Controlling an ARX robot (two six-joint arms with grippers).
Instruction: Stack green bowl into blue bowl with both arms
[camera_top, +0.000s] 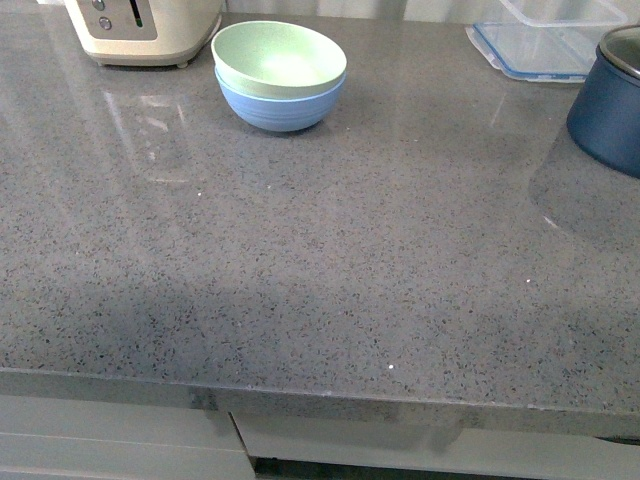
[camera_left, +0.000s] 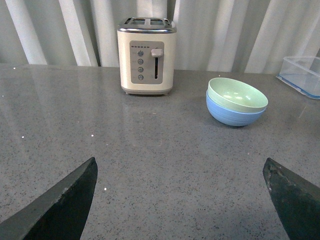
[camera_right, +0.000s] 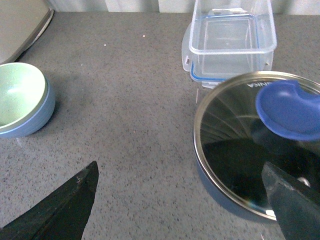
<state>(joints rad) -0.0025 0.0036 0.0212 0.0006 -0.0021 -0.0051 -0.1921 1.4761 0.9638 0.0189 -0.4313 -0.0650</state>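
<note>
The green bowl (camera_top: 278, 58) sits nested inside the blue bowl (camera_top: 280, 108) at the back of the grey counter, upright. Both bowls also show in the left wrist view, green bowl (camera_left: 236, 94) in blue bowl (camera_left: 233, 115), and in the right wrist view, green bowl (camera_right: 17, 92) in blue bowl (camera_right: 39, 116). My left gripper (camera_left: 180, 172) is open, well short of the bowls, with only bare counter between its fingers. My right gripper (camera_right: 180, 175) is open and empty, off to the side of the bowls, near the pot. Neither arm shows in the front view.
A cream toaster (camera_top: 140, 28) stands just left of the bowls. A clear plastic container (camera_top: 545, 40) with a blue-edged lid lies at the back right. A dark navy pot (camera_top: 610, 100) with a glass lid (camera_right: 250, 145) stands at the right edge.
</note>
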